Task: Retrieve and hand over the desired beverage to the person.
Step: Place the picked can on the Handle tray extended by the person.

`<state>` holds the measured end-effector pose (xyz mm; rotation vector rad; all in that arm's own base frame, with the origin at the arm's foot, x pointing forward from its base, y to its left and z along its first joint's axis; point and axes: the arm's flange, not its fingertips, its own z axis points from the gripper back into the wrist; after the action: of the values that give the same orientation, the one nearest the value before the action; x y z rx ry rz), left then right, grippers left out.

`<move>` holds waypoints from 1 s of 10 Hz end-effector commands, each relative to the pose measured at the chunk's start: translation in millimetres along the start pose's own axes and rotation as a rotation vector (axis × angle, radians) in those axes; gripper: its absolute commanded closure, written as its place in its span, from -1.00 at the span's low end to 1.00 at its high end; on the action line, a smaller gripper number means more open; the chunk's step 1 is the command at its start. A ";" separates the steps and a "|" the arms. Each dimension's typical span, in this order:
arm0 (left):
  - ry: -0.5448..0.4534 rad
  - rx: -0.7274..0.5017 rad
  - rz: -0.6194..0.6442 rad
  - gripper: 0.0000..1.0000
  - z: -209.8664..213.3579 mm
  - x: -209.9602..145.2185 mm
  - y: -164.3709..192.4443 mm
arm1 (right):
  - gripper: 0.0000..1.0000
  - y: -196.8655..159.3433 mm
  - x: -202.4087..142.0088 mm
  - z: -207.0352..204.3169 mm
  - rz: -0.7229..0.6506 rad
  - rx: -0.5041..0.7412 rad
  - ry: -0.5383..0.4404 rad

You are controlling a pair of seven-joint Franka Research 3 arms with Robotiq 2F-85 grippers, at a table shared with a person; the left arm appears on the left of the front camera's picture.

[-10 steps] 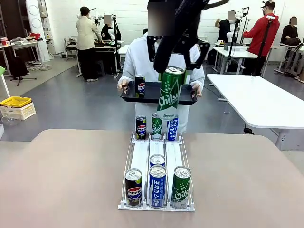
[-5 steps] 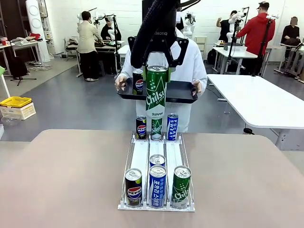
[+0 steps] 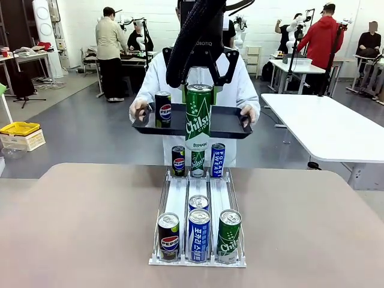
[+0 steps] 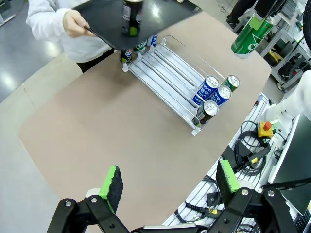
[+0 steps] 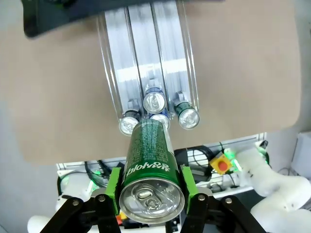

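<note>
My right gripper is shut on a green Chilsung can and holds it upright high above the table. In the right wrist view the green pads clamp this can on both sides. The person in a white jacket stands at the far side and holds a black tray with both hands. A Pepsi can stands on the tray. The green can hangs on my side of the tray, apart from it. My left gripper is open, high over the table's near corner.
A clear sloped can rack lies mid-table. It holds three cans at its near end, a blue can just behind them and three cans at its far end. A white table stands at the right.
My right gripper has carried the green can to the left. The person has shifted the tray left and closer, with the Pepsi can still on it.
</note>
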<state>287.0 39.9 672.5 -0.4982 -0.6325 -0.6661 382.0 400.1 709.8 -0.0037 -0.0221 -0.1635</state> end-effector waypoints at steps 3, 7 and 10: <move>-0.005 -0.007 -0.003 -1.00 0.7 -0.1 0.2 | 0.23 -5.1 -2.1 0.3 -0.005 0.014 -0.011; -0.005 -0.007 -0.003 -1.00 0.7 -0.1 0.2 | 0.23 -5.1 -2.1 0.3 -0.005 0.014 -0.011; -0.005 -0.007 -0.003 -1.00 0.7 -0.1 0.2 | 0.23 -5.1 -2.1 0.3 -0.005 0.014 -0.011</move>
<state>287.0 39.9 672.5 -0.4982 -0.6325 -0.6661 381.5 400.0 709.7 -0.0047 -0.0224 -0.1635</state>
